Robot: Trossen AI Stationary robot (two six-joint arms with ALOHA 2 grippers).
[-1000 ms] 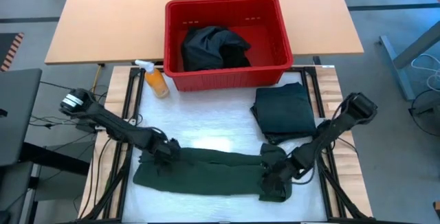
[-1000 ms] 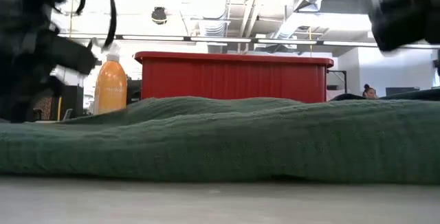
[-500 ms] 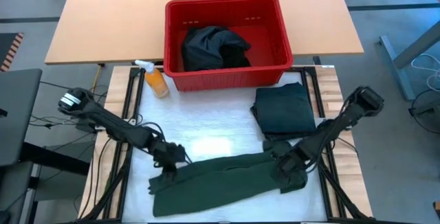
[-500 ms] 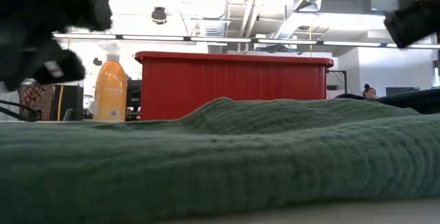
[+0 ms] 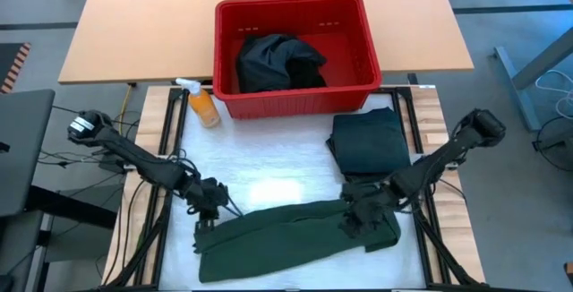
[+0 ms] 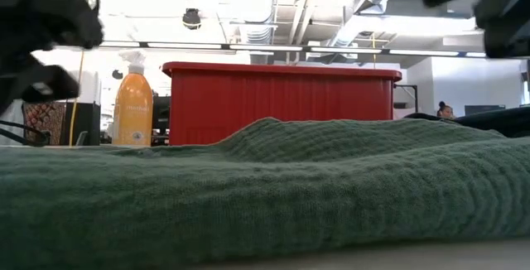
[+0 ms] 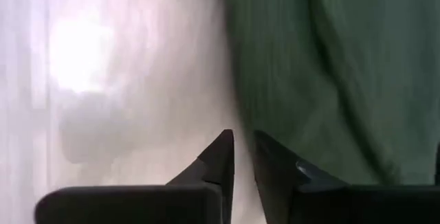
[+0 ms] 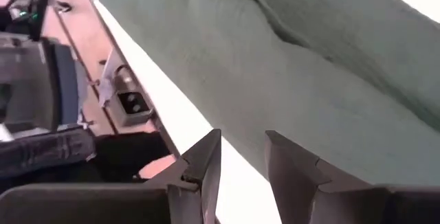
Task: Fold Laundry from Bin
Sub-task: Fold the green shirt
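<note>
Two grippers, as I read them:
Left gripper (image 7: pixel 242 157): nearly closed, empty, beside long dark green cloth garment (image 5: pixel 286 234).
Right gripper (image 8: pixel 242 157): parted, empty, over the garment's other end.

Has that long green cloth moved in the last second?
Yes. The green cloth slid toward the table's front edge, away from the red bin, and its left end drew inward.
</note>
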